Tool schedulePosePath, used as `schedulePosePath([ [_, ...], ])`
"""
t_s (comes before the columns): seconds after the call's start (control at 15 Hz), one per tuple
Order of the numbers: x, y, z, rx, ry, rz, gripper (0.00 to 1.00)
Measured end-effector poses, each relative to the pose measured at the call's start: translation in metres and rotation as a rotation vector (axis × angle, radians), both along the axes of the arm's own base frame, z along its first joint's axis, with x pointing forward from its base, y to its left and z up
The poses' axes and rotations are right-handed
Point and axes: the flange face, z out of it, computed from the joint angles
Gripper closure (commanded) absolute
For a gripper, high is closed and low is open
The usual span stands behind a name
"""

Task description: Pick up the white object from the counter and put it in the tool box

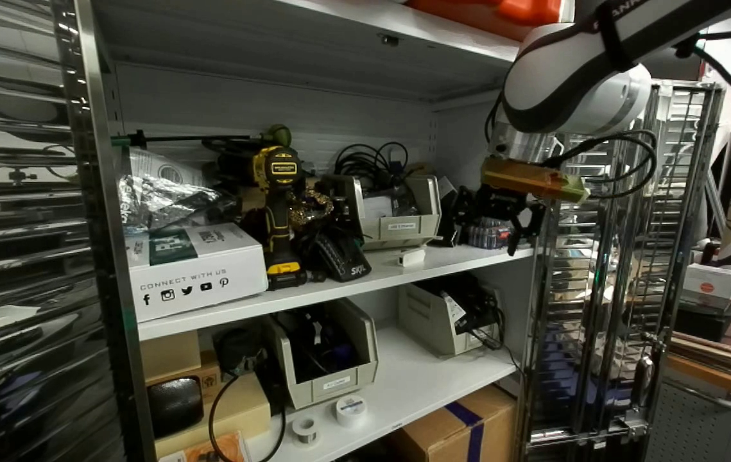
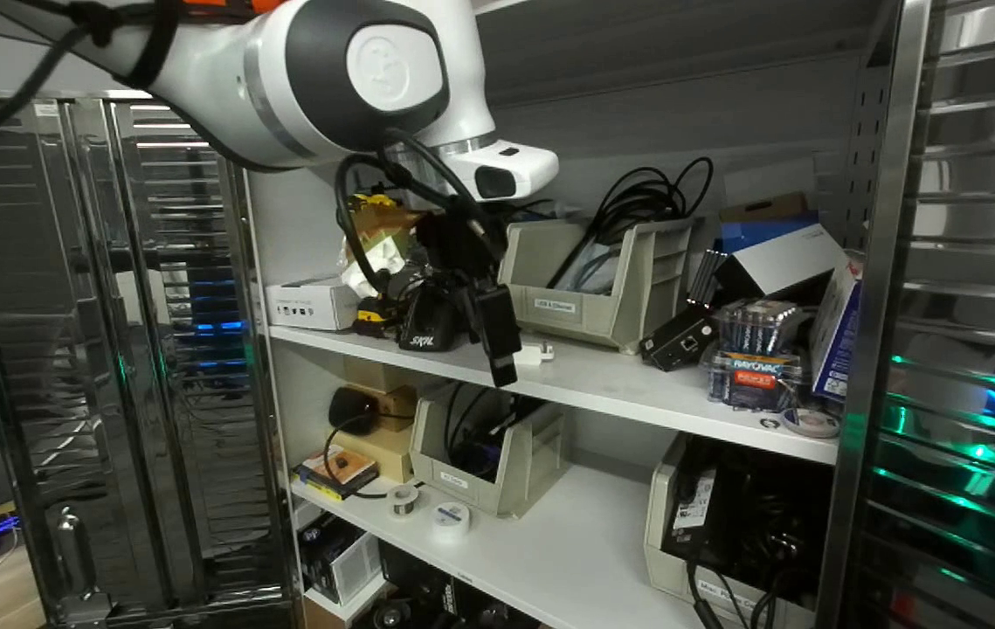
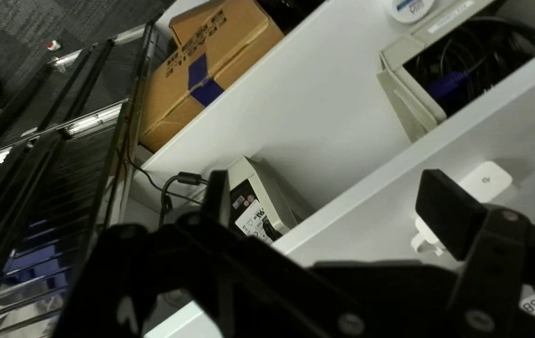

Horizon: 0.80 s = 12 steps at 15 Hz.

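The white object point(image 1: 411, 258) looks like a small plug adapter with prongs. It lies on the upper white shelf near the front edge. It also shows in an exterior view point(image 2: 535, 354) and in the wrist view point(image 3: 489, 180), where one finger partly covers it. My gripper point(image 1: 488, 228) is open, with nothing between its fingers point(image 3: 330, 197). It hangs at the shelf's front, apart from the white object. No thing is plainly a tool box. A grey bin point(image 1: 394, 230) with a USB and Ethernet label stands behind the white object, also in an exterior view point(image 2: 571, 314).
A yellow-black drill point(image 1: 278, 212), a black SKIL battery charger point(image 1: 343, 256) and a white box point(image 1: 205, 269) stand on the upper shelf. Battery packs point(image 2: 755, 376) stand at its opposite end. Lower-shelf bins point(image 1: 333, 385) hold cables. Slatted metal doors point(image 1: 596, 321) flank the cabinet.
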Motion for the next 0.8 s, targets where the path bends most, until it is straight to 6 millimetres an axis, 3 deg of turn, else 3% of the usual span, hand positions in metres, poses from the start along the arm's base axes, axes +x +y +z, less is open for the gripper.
schedulePosePath([
  [0.8,0.104,0.048,-0.009,0.083,-0.049,-0.162,0.00],
])
